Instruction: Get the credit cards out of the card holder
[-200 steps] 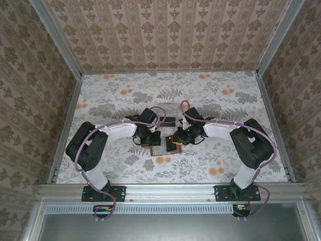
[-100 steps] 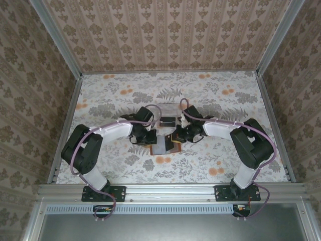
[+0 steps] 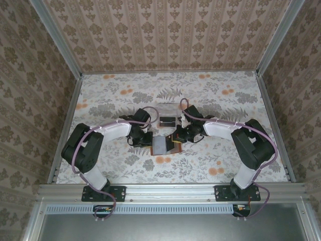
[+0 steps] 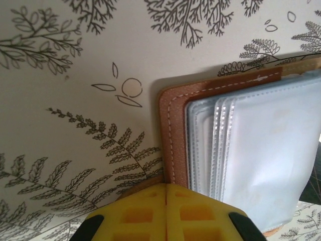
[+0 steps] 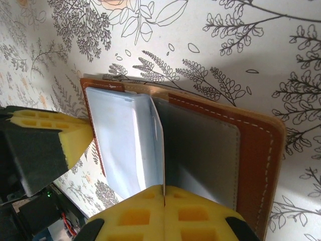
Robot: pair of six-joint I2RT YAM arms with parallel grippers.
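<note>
Left wrist view puts our left gripper [image 4: 165, 201] at the bottom of the picture. Its yellow pads are pressed flat together with no gap between them. They hold nothing and just rest at the brown stitched border of the holder [image 4: 173, 120], which runs in under the pads. Beside that border a stack of clear sleeves [image 4: 261, 140] fans out to the right.

From the right wrist we see our right gripper [image 5: 164, 198] closed too, its pads meeting in a thin seam. A dark card stands on edge and runs straight into that seam, so this gripper has hold of one of the cards. The clear sleeves lie flat to the left of it. To the right are a grey panel and the brown border with white stitching. At the holder's far side, one pad of the left gripper touches its edge. Whether more cards [image 5: 125, 135] sit inside the sleeves we cannot tell.

From above, the two grippers close in on the holder from either side, both arms bent inward. The holder lies open on the table [image 3: 100, 160], about midway between the left and right edges and nearer the near edge than the far one. A clear box [image 3: 167, 122] with something dark in it sits just beyond the holder, toward the far edge.
</note>
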